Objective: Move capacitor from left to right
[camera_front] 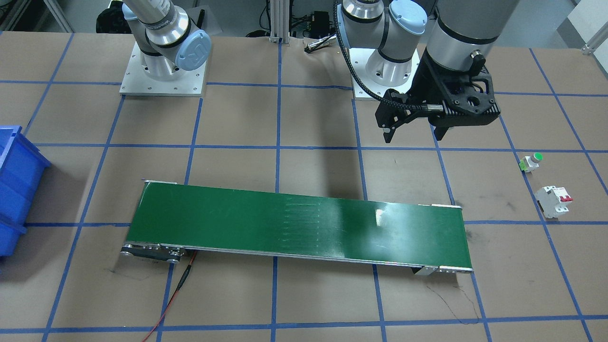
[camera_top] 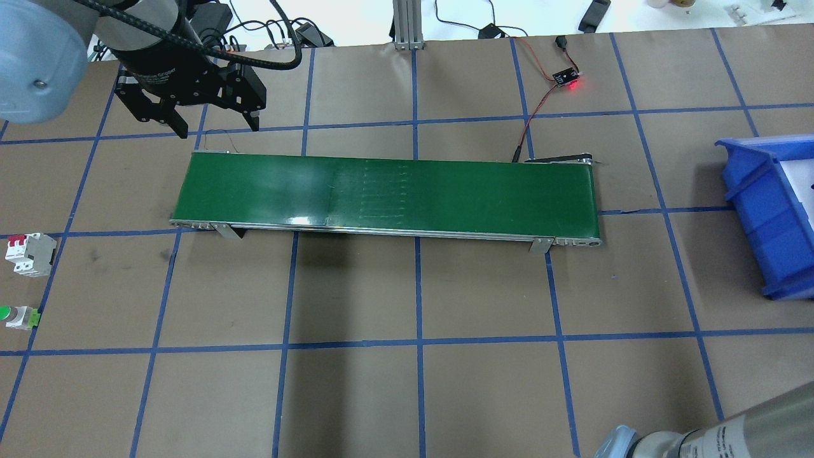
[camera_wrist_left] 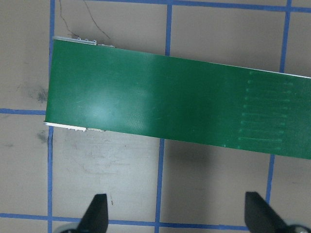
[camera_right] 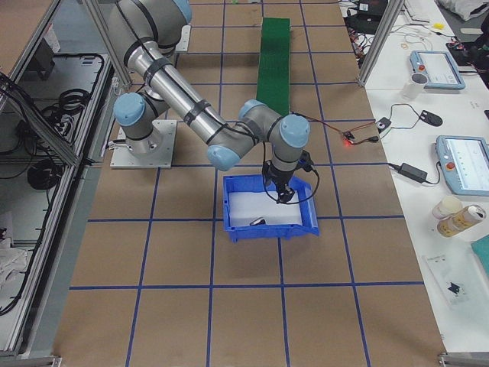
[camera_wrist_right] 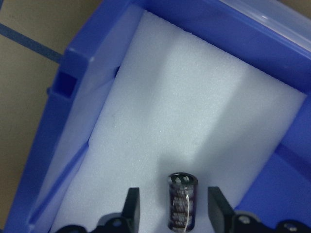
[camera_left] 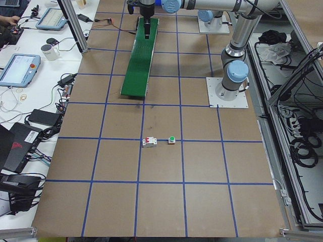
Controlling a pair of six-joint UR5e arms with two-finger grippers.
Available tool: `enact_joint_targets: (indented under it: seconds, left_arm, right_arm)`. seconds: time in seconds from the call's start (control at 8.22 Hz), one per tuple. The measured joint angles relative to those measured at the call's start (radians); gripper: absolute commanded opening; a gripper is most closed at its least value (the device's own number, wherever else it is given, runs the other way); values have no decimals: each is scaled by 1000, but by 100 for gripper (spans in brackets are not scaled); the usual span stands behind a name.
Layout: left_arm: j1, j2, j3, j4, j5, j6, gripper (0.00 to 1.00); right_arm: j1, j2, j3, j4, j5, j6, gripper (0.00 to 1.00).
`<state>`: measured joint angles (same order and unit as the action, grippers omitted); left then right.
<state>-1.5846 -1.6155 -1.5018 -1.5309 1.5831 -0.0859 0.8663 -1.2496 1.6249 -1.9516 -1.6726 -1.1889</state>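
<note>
Far left sit a white circuit breaker with red switches [camera_top: 28, 254] and a green-topped white push button [camera_top: 19, 316]. The left gripper [camera_top: 218, 127] hangs empty, jaws spread wide, by the green conveyor belt's [camera_top: 394, 191] left end. Rightward, the small black cylindrical capacitor [camera_wrist_right: 182, 201] lies on white foam [camera_wrist_right: 194, 111] in the blue plastic bin [camera_wrist_right: 77, 82], below the right gripper's [camera_wrist_right: 173, 204] 2 parted fingers [camera_wrist_right: 131, 208], touching neither.

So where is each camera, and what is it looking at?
Front: across the table, facing the robot; both arms' bases and the left hand show.
Overhead: behind the robot, looking down on the green belt; left hand, a bit of right arm.
Left side: table's end, past the breaker; left arm reaches over the belt.
Right side: other end; right arm over the blue bin.
Left wrist: straight down on the belt's end; fingertips.
Right wrist: into the bin at the capacitor; right hand.
Shared: both right views show the bin and capacitor.
</note>
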Motion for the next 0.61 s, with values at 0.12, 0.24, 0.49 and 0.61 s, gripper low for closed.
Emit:
enact_joint_targets:
  seconds: [0.12, 0.24, 0.49, 0.61]
  left_arm:
    - [0, 0, 0, 0, 0, 0, 100]
    - [0, 0, 0, 1, 0, 0, 100]
    - [0, -1, 0, 1, 0, 0, 100]
    - [0, -1, 0, 1, 0, 0, 100]
  right_arm:
    - [21, -53, -3, 55, 30, 52, 100]
    - [63, -106, -10, 124, 52, 133, 100]
    - [195, -207, -19, 254, 68, 360, 100]
    - [280, -252, -24, 309, 69, 487, 100]
